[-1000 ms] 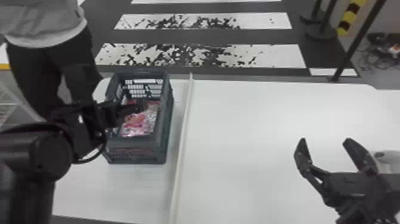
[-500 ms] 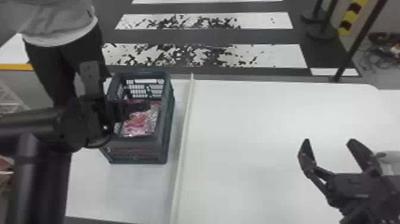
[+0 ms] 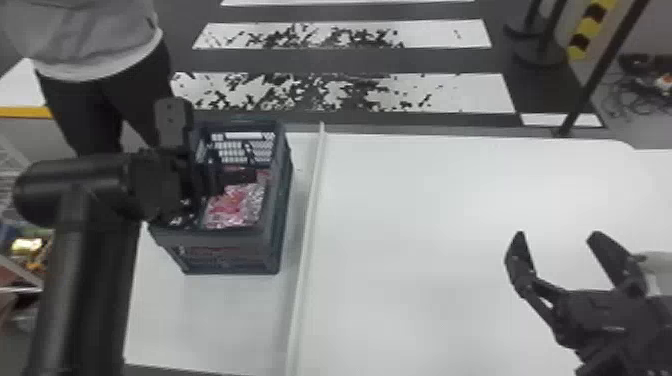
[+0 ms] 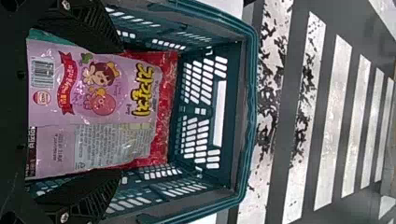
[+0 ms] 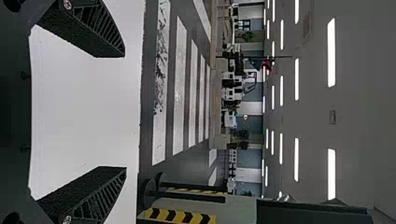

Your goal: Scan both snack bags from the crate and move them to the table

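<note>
My left gripper is at the crate on the left, its fingers over the opening. Inside lies a shiny pink-red snack bag. In the left wrist view the left gripper is open, its two fingers on either side of a pink snack bag; behind that bag the red edge of another bag shows within the crate. Over the table's right part, my right gripper stands open with nothing between its fingers; the right wrist view shows this gripper spread above the white surface.
The white table stretches to the right of the crate. A thin pale strip runs front to back beside the crate. A whitish object sits behind the right gripper at the right edge.
The left arm has shifted, its wrist turning and its forearm swinging toward the right, while the gripper stays over the crate. The right gripper has moved slightly to the right. The crate has stayed in place.
</note>
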{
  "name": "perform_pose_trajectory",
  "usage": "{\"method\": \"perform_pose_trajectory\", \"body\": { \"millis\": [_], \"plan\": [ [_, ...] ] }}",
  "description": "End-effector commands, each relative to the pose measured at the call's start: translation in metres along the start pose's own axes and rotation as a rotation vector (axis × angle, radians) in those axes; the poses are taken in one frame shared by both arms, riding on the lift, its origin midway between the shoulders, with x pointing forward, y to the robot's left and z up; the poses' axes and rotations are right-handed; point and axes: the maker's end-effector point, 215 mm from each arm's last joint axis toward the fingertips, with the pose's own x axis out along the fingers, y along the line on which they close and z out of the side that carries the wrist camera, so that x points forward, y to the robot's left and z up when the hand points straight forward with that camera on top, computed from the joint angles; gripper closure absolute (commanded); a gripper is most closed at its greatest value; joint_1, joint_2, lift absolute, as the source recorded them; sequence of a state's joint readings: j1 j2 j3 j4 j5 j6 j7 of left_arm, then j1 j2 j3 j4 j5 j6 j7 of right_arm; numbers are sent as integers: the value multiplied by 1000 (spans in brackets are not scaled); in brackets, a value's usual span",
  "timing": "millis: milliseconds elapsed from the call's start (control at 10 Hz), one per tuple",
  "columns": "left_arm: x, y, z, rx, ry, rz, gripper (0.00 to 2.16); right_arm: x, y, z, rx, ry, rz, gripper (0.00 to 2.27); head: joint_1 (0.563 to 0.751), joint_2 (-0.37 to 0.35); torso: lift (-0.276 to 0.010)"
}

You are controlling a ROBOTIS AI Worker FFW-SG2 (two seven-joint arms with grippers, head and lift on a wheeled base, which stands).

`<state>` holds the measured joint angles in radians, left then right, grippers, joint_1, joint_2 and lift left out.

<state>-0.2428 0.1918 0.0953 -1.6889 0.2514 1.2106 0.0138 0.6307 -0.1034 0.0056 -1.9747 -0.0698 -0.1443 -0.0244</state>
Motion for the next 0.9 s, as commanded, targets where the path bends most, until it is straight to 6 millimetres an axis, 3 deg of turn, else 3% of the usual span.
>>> {"method": "perform_pose_trajectory", "body": {
  "millis": [0, 500, 800],
  "plan": [
    [11, -3, -5, 7, 35, 1, 87, -1, -2, 2, 1, -6, 0, 63, 695, 82, -87],
    [51, -5, -44, 15, 167, 22, 124, -4, -11, 6, -14, -22, 2, 63, 695, 59, -87],
    [71, -14, -42, -3, 161, 4, 174, -5, -14, 10, -24, -32, -3, 63, 695, 53, -87]
  ]
}}
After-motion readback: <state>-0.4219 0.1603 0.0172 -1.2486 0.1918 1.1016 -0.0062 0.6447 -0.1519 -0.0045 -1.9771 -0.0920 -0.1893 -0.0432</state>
